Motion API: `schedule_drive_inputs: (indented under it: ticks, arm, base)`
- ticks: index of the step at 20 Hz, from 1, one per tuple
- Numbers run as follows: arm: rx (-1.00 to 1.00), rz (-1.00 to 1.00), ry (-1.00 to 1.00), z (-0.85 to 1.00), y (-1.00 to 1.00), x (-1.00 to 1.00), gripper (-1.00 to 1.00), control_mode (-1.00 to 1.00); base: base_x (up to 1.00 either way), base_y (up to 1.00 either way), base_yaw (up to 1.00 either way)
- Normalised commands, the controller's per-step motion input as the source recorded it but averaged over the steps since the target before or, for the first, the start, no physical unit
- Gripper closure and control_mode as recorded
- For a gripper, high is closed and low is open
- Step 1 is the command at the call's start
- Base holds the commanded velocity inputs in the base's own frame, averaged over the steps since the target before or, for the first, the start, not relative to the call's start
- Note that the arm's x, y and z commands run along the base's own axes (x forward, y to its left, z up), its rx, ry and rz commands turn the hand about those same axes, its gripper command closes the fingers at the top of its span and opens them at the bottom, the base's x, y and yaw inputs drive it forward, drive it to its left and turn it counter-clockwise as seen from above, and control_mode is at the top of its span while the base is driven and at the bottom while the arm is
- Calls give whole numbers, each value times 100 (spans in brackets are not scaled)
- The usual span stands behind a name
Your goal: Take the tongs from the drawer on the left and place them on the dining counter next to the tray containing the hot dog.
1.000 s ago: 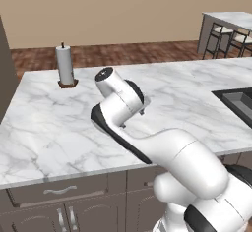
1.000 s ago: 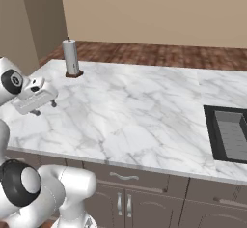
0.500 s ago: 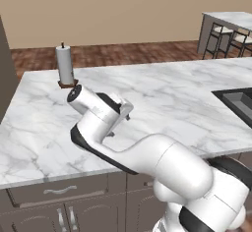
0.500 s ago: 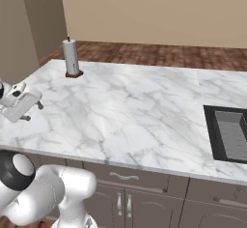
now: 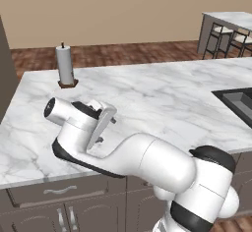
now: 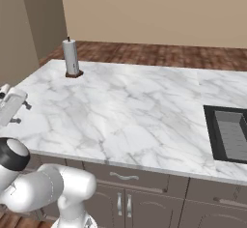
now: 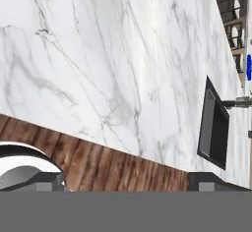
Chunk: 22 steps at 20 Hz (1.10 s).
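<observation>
My gripper (image 7: 125, 183) is open, its two dark fingertips wide apart with nothing between them. The hand (image 5: 104, 122) hangs over the front left part of the sink counter, seen at the left edge (image 6: 10, 107) in the right base view. Below that counter's edge, the drawer (image 5: 59, 192) is shut, with a curved silver handle. The tongs are hidden. The dining counter (image 5: 227, 16) with its stools (image 5: 221, 34) stands far back on the right. A sliver of the blue tray (image 7: 249, 60) shows at the hand view's right edge. The hot dog is out of view.
A paper towel roll on a holder (image 5: 65, 66) stands at the back left of the marble counter (image 5: 162, 98). A dark sink (image 6: 231, 134) is set into its right end. Cabinet doors (image 6: 123, 205) sit below the drawers. Wooden floor (image 6: 159, 53) lies beyond the counter.
The arm has swung left and lower, carrying the hand from mid-counter toward the counter's front left edge. The fingers stayed wide apart.
</observation>
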Motion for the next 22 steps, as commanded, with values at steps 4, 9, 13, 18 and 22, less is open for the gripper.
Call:
schedule_drive_inputs:
  ticks: [4, 9, 13, 18, 22]
  arm:
    - [-5, 2, 0, -17, 23, -30, -100, -100]
    - [-3, 0, -5, -26, 15, -38, -100, -100]
    - [-2, 0, -9, -28, 8, -38, -100, -100]
    - [-3, 1, -11, -35, 3, -39, -100, -100]
    - [-5, 3, -3, -43, 1, -33, -100, -100]
  base:
    - [0, 0, 0]
    - [0, 0, 0]
    - [0, 0, 0]
    - [0, 0, 0]
    - [0, 0, 0]
